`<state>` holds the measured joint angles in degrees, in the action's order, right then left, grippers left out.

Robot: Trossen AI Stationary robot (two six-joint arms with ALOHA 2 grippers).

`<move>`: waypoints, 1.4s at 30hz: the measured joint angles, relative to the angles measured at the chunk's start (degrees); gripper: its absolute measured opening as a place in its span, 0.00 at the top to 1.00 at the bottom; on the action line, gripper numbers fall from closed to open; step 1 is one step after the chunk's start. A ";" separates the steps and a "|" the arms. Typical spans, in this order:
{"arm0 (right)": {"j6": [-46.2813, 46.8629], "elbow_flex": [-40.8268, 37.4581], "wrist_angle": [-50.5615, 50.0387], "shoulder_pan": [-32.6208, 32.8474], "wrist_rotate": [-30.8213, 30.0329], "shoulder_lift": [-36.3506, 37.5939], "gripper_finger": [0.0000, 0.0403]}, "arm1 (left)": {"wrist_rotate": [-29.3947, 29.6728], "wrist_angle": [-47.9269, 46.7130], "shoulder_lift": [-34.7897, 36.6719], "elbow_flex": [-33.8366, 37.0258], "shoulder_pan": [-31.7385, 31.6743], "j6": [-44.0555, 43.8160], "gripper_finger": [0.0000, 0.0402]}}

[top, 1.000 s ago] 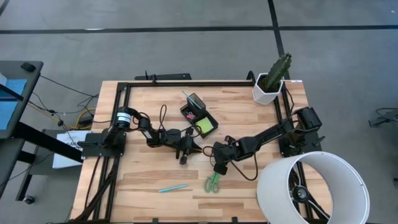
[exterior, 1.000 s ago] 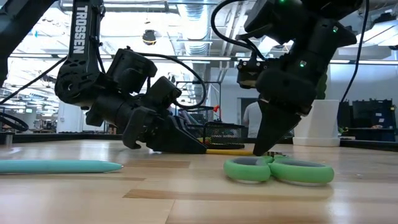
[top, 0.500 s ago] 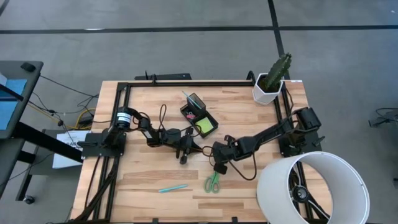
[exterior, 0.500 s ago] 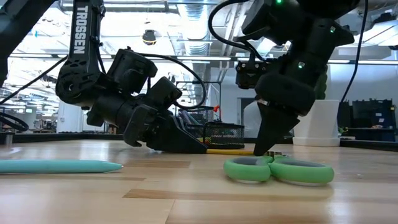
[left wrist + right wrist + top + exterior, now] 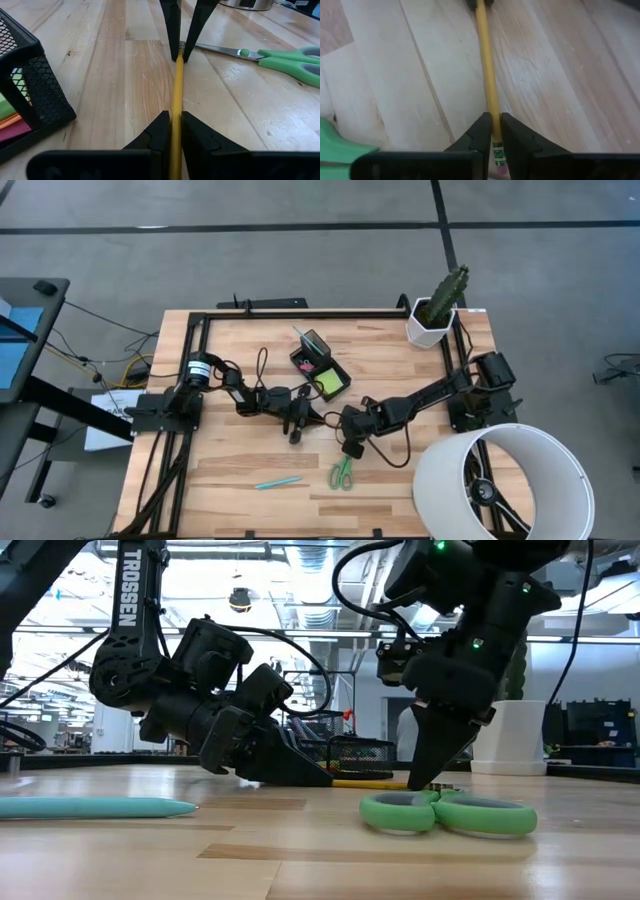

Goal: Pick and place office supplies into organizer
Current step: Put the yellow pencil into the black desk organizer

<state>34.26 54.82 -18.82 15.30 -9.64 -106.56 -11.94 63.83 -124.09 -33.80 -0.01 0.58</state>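
Both claws, left and right, pinch opposite ends of one thin, stiff, light yellow wooden pencil lying on the worktop; likely slippery, best gripped mid-shaft.

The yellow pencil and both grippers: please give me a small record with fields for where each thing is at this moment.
yellow pencil: flat on the table, held at both ends
left gripper: shut on one end of the pencil
right gripper: shut on the eraser end
scissors: green handles, on the table near the right gripper, not held
teal pen: on the table near the front edge
organizer: black mesh; lime-green sticky pad in its tray
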 joint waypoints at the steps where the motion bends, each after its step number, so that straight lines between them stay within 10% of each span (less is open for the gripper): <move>1: -0.02 0.29 -0.54 -0.37 0.34 0.06 0.90 | 0.04 -0.01 0.00 0.00 0.00 -0.01 0.93; 17: -2.80 6.63 -15.45 -3.31 11.91 -0.07 0.67 | 0.67 0.00 0.00 0.00 0.00 -0.17 0.93; 42: -8.14 6.70 -16.76 -5.08 9.52 0.09 0.70 | 1.04 -0.02 0.00 0.00 0.17 3.62 0.93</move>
<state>26.12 61.52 -35.58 10.22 -0.12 -106.48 -10.90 63.81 -124.09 -33.80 0.16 4.20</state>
